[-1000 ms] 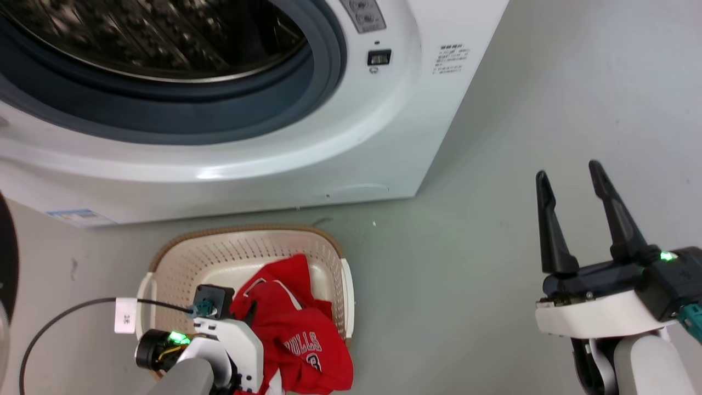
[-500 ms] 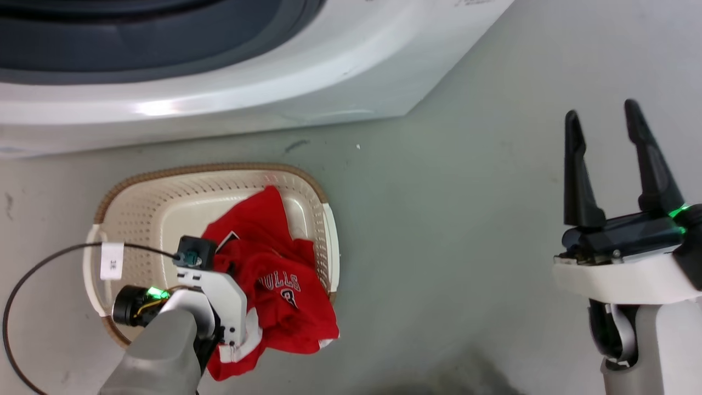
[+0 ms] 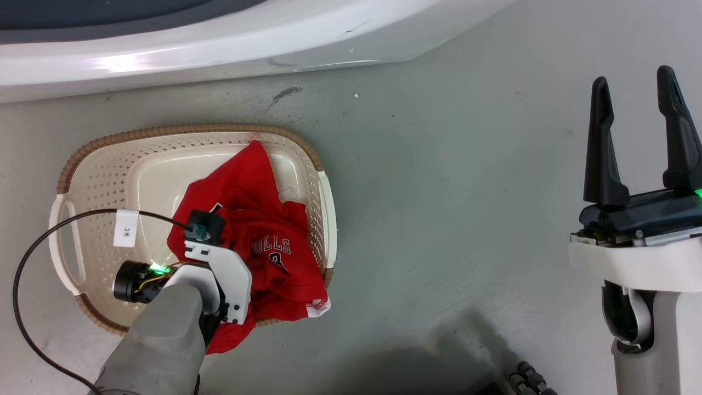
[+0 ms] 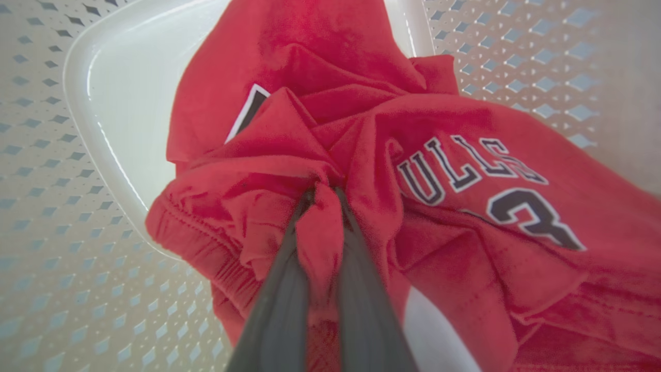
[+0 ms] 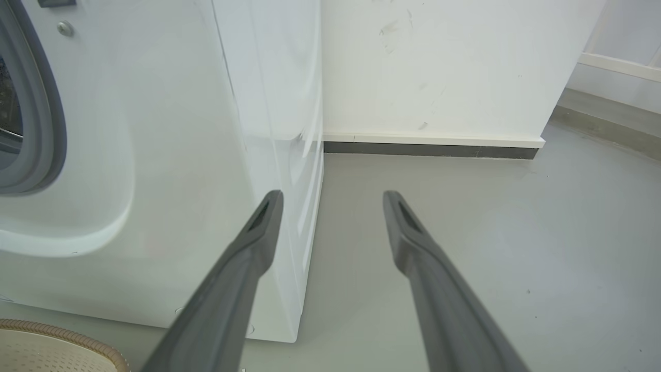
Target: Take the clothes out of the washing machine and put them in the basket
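- Left pincer (image 4: pixel 321 196): closed down almost fully, its two fingers pinching a raised fold of the red jersey (image 4: pixel 465 170). It points downward into the basket (image 3: pixel 104 164).
- Jersey: it lies crumpled in the right half of the basket, lettering and number facing up. Its near edge spills over the near right rim and hangs toward the floor (image 3: pixel 439 192).
- Basket: it stands on the floor, near the washing machine (image 3: pixel 230 44) but apart from it. The left half of its bottom is bare.
- Right pincer (image 3: pixel 633 79): fingers spread wide, holding nothing, over bare floor well to the right of the basket.
- Cable (image 3: pixel 33 252): a black lead from my left wrist loops over the basket's left side.
- Step in hand, as I judge it: setting the jersey down, with release not yet made.
- Next move, as I judge it: I should part the left fingers so the fold drops, then lift straight up so the cloth does not catch on a finger. The overhanging edge may need a push to the far left to sit inside the rim.
- Drum contents: I cannot tell from these views whether more clothes remain.
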Robot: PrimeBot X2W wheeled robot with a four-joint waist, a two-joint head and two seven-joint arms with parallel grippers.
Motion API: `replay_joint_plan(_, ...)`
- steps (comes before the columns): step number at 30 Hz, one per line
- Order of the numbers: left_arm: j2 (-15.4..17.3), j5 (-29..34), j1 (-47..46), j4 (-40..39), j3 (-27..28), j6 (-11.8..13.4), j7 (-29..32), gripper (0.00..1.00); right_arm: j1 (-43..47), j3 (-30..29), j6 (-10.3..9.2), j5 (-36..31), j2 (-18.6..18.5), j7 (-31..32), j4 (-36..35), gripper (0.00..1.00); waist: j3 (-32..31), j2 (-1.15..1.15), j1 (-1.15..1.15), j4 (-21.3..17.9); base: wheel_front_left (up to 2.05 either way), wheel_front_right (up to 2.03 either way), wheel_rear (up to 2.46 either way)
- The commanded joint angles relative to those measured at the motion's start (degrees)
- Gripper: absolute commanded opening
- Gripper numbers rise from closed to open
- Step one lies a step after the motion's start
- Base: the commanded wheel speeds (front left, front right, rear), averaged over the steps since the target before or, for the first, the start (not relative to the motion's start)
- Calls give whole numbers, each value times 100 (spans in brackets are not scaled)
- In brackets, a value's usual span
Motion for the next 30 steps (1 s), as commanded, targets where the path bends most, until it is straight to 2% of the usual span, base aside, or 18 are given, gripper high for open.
replay_joint_plan(1,-22,1,-82,8,-21,55,22,0,-73,-17,-4,9,6,-14,-21,100,27,0,-1,7,0,0,0)
replay_joint_plan(2,-42,-5,-89,10,-29,62,33,34,-77,-26,-4,4,6,-14,-16,100,25,0,-1,14,0,0,0)
replay_joint_plan(3,-57,15,-96,10,-50,83,9,100,-74,-32,-4,-6,6,-15,0,100,11,0,-1,23,0,0,0)
replay_joint_plan(9,-85,-56,46,15,-34,71,-290,100,43,13,-4,-42,5,-14,127,100,-323,0,-1,80,0,0,0)
replay_joint_plan(15,-155,-181,292,14,36,-2,-721,100,263,29,-4,-105,5,-14,268,100,-965,0,-1,183,0,0,0)
replay_joint_plan(20,-201,-198,595,-177,119,45,-920,100,543,72,-4,-140,5,-14,403,100,-1564,0,-1,271,0,0,0)
replay_joint_plan(30,18,205,1744,-2115,957,499,-925,100,1179,124,-4,-193,5,-15,602,100,-2679,0,-1,469,0,0,0)
